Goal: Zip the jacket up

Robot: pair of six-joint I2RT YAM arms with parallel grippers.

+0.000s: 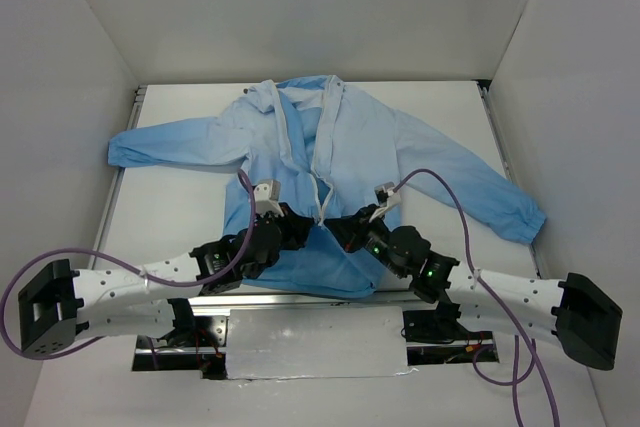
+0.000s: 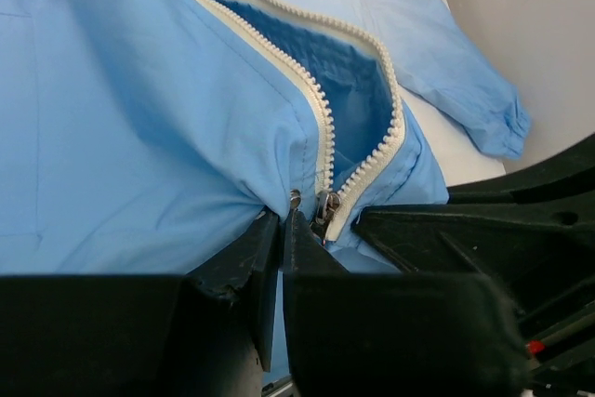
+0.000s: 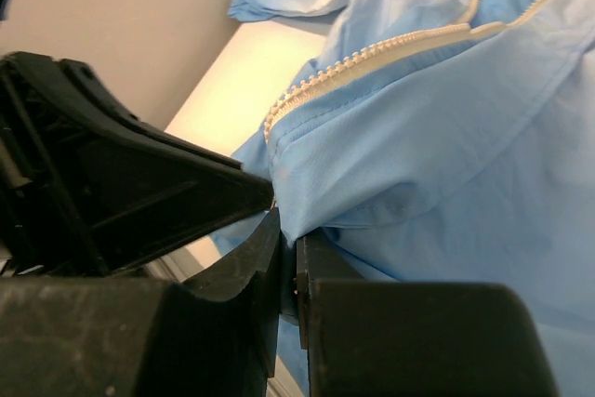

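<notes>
The light-blue jacket (image 1: 370,142) lies flat on the table, collar far, hem near the arms. Its white zipper (image 1: 322,162) is open in a narrow V down to the hem. My left gripper (image 1: 303,227) is shut on the hem fabric just left of the zipper's bottom; in the left wrist view (image 2: 282,220) it pinches next to the metal slider (image 2: 327,206). My right gripper (image 1: 338,229) is shut on the fabric of the right front edge, also seen in the right wrist view (image 3: 290,234). The zipper teeth (image 3: 372,51) run up and away. The grippers nearly touch.
The jacket's sleeves spread out to the left (image 1: 150,147) and right (image 1: 500,197). White walls (image 1: 60,97) enclose the table on three sides. A silver taped strip (image 1: 320,342) lies at the front edge between the arm bases. Purple cables (image 1: 450,207) loop over both arms.
</notes>
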